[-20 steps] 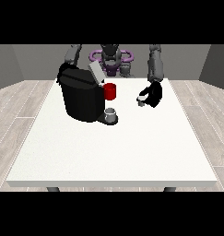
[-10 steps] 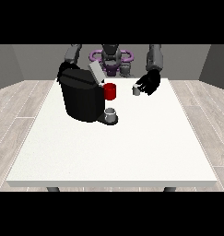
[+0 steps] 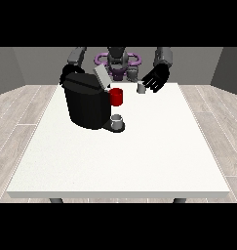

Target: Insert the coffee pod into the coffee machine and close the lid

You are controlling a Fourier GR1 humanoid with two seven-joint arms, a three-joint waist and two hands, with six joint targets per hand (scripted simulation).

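Since the earlier frames, the hand at the view's right (image 3: 156,78) has risen from near the desk (image 3: 139,161) and carried the small grey coffee pod (image 3: 141,87) up and inward, toward the coffee machine (image 3: 87,101). It now hangs above the desk's far edge, right of the machine, with the pod at its fingertips; the fingers look curled about the pod, pinching it, though they are too small to read closely.

That shift means the pickup looks done and the carry is under way. The pod is off the desk, well apart from the machine's top opening, so the insertion is not yet made.

The machine sits toward the desk's far left corner, with its lid (image 3: 101,78) tilted up and open, a red part (image 3: 117,96) on its front and a small grey cup (image 3: 117,120) on the tray at its base.

The hand at the view's left (image 3: 67,72) is mostly hidden behind the machine, and I cannot tell how its fingers lie.

Next, by my judgement, the pod must travel left over the red part to the opening under the raised lid, then go in before the lid is swung down.
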